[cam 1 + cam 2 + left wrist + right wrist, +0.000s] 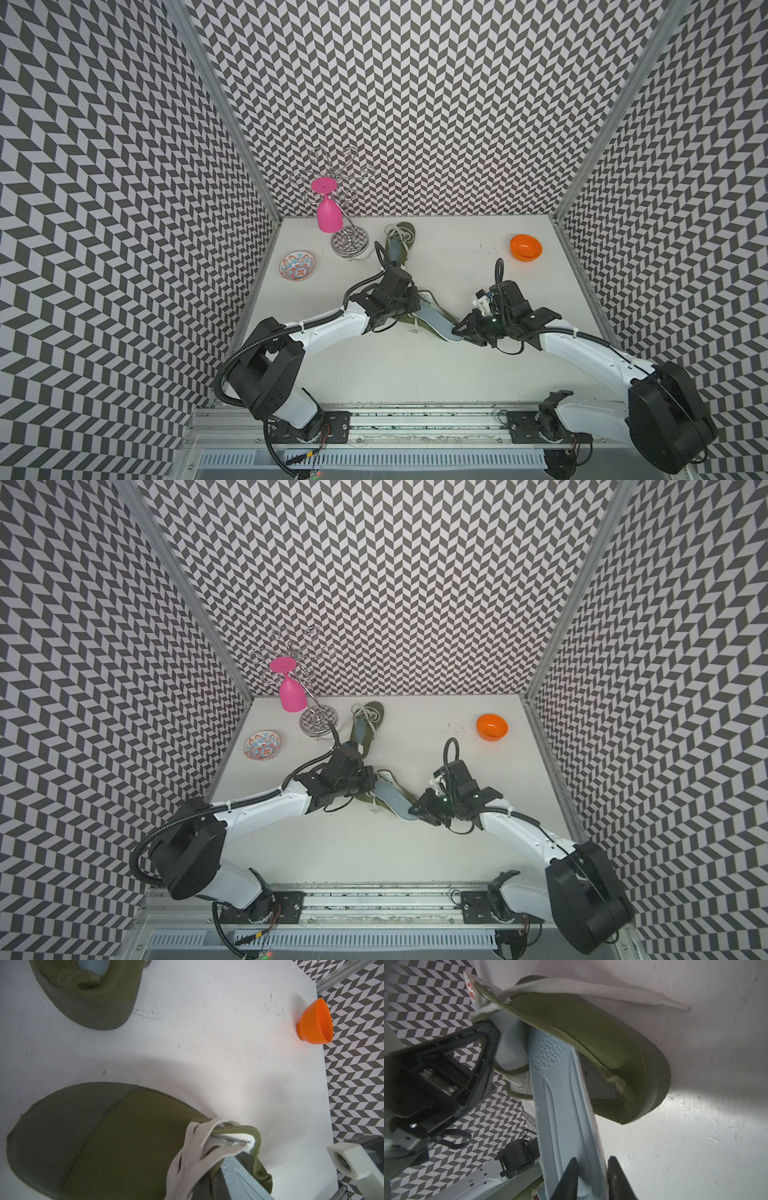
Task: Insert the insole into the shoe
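Observation:
An olive green shoe (405,326) with white laces lies between my two arms near the table's middle; its toe fills the lower left of the left wrist view (104,1136). My left gripper (409,307) is shut on the shoe at the tongue side of its opening, one black finger (477,1047) against the white lining. A pale blue insole (562,1105) runs from the shoe's opening (591,1032) back to my right gripper (592,1172), whose fingers pinch its heel end. The front of the insole is tucked under the upper. In both top views the insole (436,324) sticks out toward the right gripper (459,330).
A second olive shoe (398,245) with a blue insole inside lies at the back. Beside it stands a wire rack (350,243) holding a pink glass (328,210). A patterned dish (297,266) sits at the left, an orange bowl (525,247) at the back right.

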Motion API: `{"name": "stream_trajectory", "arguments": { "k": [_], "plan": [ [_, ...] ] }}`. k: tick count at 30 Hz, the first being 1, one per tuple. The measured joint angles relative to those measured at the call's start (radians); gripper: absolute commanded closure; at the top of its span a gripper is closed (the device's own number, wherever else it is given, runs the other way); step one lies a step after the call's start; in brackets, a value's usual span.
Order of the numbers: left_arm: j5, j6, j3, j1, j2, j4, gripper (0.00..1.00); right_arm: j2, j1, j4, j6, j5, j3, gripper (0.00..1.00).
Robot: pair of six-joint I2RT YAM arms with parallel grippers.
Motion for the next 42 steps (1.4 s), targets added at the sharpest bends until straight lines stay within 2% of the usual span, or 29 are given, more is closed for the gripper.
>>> {"name": "stream_trajectory", "arguments": {
  "k": [8, 16, 25, 35, 42],
  "plan": [
    [-0.01, 0.047, 0.009, -0.023, 0.002, -0.019, 1.0, 0.051, -0.025, -0.04, -0.071, 0.036, 0.058, 0.92],
    [0.017, 0.113, 0.043, -0.025, 0.006, -0.04, 1.0, 0.158, -0.019, -0.142, -0.245, 0.128, 0.24, 0.95],
    [0.097, 0.158, 0.089, -0.024, 0.036, -0.055, 1.0, 0.27, 0.073, -0.203, -0.383, 0.285, 0.37, 0.95],
    [0.165, 0.13, 0.084, 0.018, 0.037, -0.063, 1.0, 0.307, 0.143, -0.164, -0.449, 0.431, 0.362, 0.95],
    [0.228, 0.14, 0.084, 0.034, 0.037, -0.058, 1.0, 0.307, 0.156, -0.134, -0.505, 0.512, 0.35, 0.95]
  ]
}}
